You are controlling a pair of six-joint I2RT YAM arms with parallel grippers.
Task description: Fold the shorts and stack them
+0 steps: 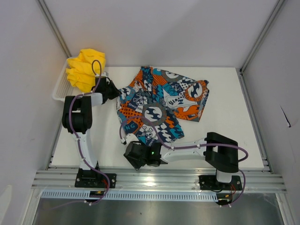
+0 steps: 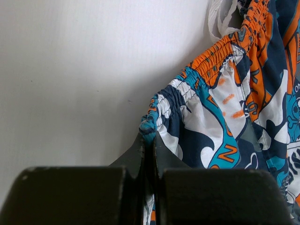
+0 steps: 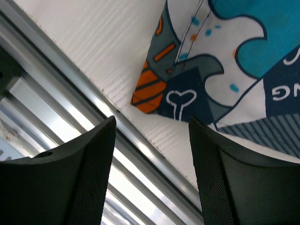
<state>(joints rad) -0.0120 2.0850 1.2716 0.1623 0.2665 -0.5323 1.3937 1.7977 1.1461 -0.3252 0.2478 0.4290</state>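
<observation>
Not much looks done yet. The printed shorts point(image 1: 161, 105) lie loosely spread on the middle of the table point(image 1: 225, 136), and the yellow shorts point(image 1: 84, 69) sit bunched in the basket point(image 1: 58, 91) at the far left. The left gripper point(image 2: 149, 140) pinches the printed pair's waistband corner. The right gripper point(image 3: 152, 129) gapes empty beside a hem corner. I'd say folding both pairs and stacking remain.

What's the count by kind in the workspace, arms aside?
Shorts: 2 (yellow shorts, printed shorts)
Basket: 1
Total: 3
</observation>
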